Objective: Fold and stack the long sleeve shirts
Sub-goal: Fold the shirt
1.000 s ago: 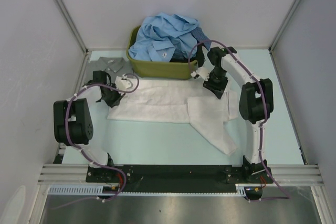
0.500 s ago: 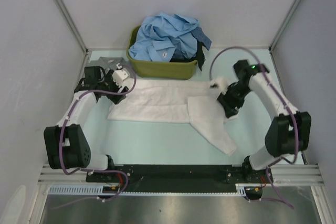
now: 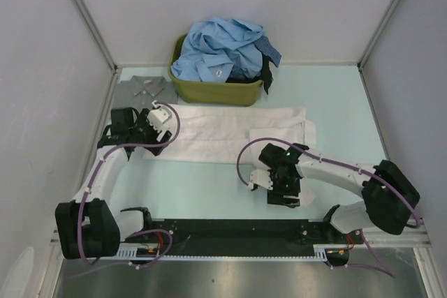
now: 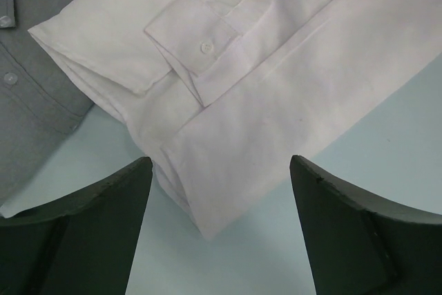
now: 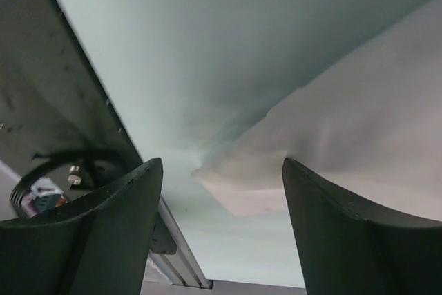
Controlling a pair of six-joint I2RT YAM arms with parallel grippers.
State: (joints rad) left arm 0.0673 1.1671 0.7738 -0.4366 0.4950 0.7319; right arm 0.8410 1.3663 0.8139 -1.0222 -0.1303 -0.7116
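Pale green desk (image 3: 209,193), white-walled cell, even light

Left gripper (image 4: 219,164): jaws well apart, nothing between them. It hovers over the left end of the white shirt (image 3: 223,130), which lies flat on the desk as a long folded band running from this gripper towards the other. In its wrist view I see a folded corner of the white cloth directly below and just ahead of the gripper, with a buttoned cuff (image 4: 200,50) further ahead. Grey shirt (image 4: 34,67) lies flat beyond this gripper, just beside the white one.

Right gripper (image 5: 221,164): jaws also apart, clamped on nothing, low over the near side of the desk. A loose tip of white cloth lies below and ahead of it; I cannot tell whether it touches either finger. Metal rail (image 5: 69,136) sits on this gripper's near side.

Olive tub (image 3: 209,91) stands beyond the left gripper, past the white shirt, heaped with light blue shirts (image 3: 220,50); a dark shirt (image 3: 269,57) hangs at the tub's right end
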